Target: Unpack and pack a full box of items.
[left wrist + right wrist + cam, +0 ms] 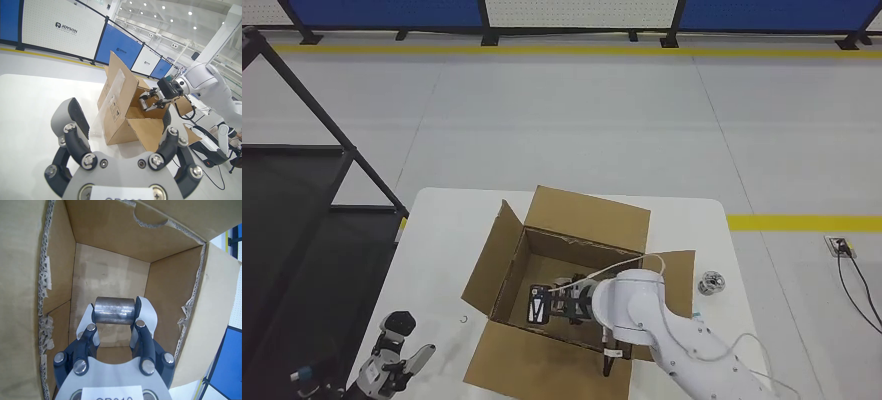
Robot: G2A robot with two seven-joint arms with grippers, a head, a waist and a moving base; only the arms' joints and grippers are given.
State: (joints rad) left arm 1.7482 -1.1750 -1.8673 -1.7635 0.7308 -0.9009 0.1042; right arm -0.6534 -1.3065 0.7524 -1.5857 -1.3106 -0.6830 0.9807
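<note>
An open cardboard box (pixel 587 222) stands on the white table (pixel 442 230) with its flaps spread. My right gripper (pixel 115 311) hangs over the box's opening, shut on a grey metal cylinder (pixel 114 313) held crosswise between its fingers. The left wrist view shows that gripper (pixel 149 103) and the metal cylinder (pixel 143 103) above the box (pixel 122 106). The box floor (pixel 105 275) under the cylinder looks bare. My left gripper (pixel 121 117) is open and holds nothing, low at the table's near left corner (pixel 394 365), apart from the box.
A small round metal part (pixel 711 283) lies on the table to the right of the box. A strip of clear tape (pixel 111 98) hangs off one outer flap. A black frame (pixel 312 190) stands to the table's left.
</note>
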